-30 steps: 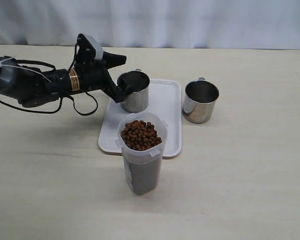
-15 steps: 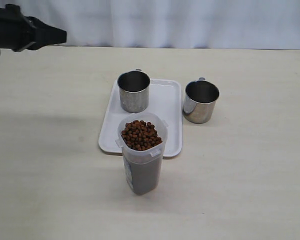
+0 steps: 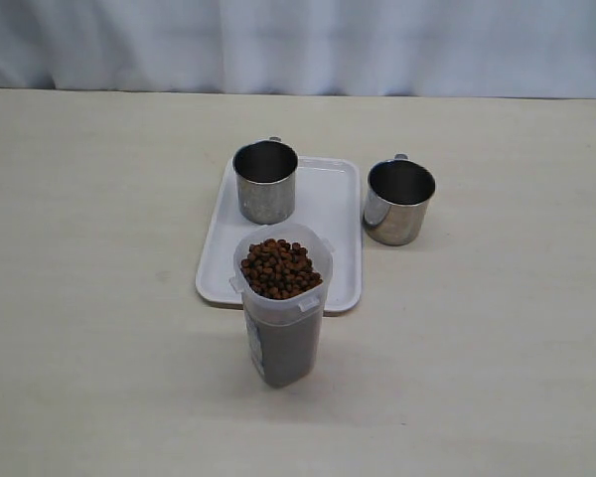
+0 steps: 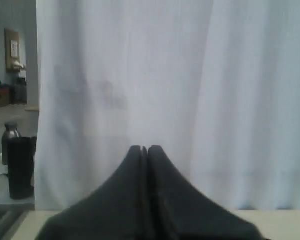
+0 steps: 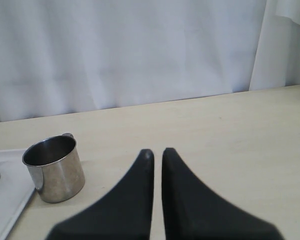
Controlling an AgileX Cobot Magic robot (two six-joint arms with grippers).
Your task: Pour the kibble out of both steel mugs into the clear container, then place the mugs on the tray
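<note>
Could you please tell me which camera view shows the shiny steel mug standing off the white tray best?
The right wrist view: the shiny cylindrical steel mug appears largest and whole, beside the white plastic tray. The exterior view shows it whole but smaller. The left wrist view misses it.

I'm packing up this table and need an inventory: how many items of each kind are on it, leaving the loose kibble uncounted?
Mugs: 2
Container: 1
Tray: 1
Total: 4
</note>
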